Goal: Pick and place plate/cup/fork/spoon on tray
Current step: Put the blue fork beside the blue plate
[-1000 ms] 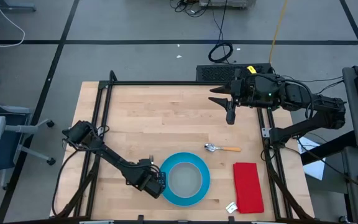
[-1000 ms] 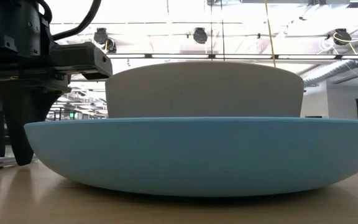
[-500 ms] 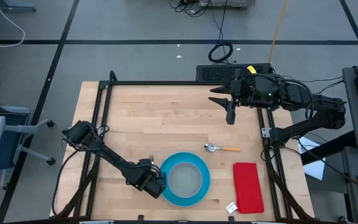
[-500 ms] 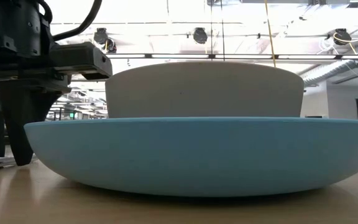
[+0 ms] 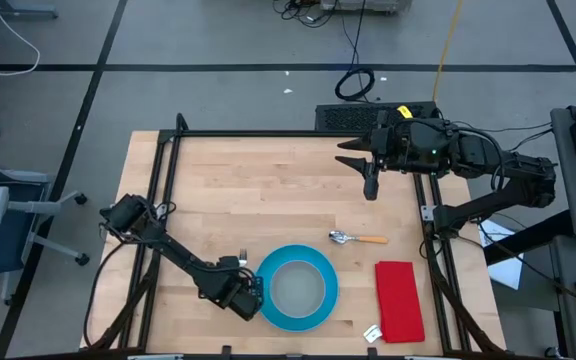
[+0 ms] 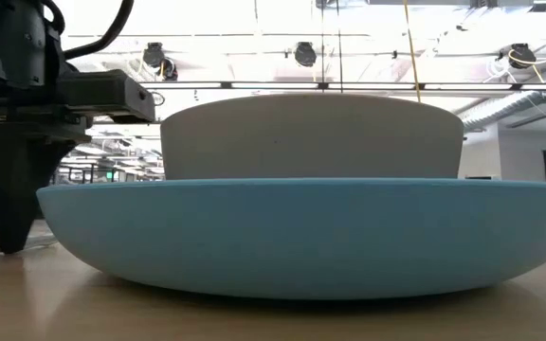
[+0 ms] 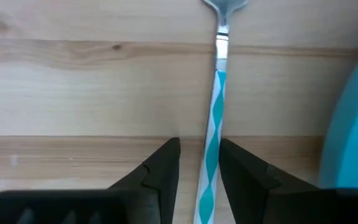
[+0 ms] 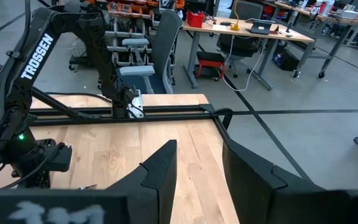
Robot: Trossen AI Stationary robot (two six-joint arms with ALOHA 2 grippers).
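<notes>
forks first, by the look of it: the left gripper (image 5: 252, 296) sits low on the table (image 5: 248, 190), just beside the plate's (image 5: 298, 312) left rim. from its wrist cam the two dark fingers (image 7: 165, 165) straddle a slim utensil w/ a teal-and-white striped handle and silvery neck, the fork (image 7: 215, 118) i'd say, tho the head is cut off at the frame edge. claw is parted, not clenched; the handle runs thru the gap nearer one finger, and i can't tell if either pad touches it. seems lined up along the handle so a squeeze would pinch it across its narrow width.

cup (image 5: 297, 290) rests inside the blue plate, centred; low view shows its pale wall (image 6: 311, 137) rising above the plate rim (image 6: 311, 237). stacked like that, prob so both travel together.

spoon (image 5: 358, 238) lies on bare wood above-right of the plate, metal bowl toward the left, orange handle pointing right. red cloth (image 5: 399, 300) lies to the plate's right, apart from it. no tray that i can make out.

right gripper (image 5: 371, 183) waits up near the far right edge of the table, well apart from everything, fingers spread, holding nothing.

risk: fork is thin and flat on wood, close to the plate rim, so a grab could slip or nudge the plate.
</notes>
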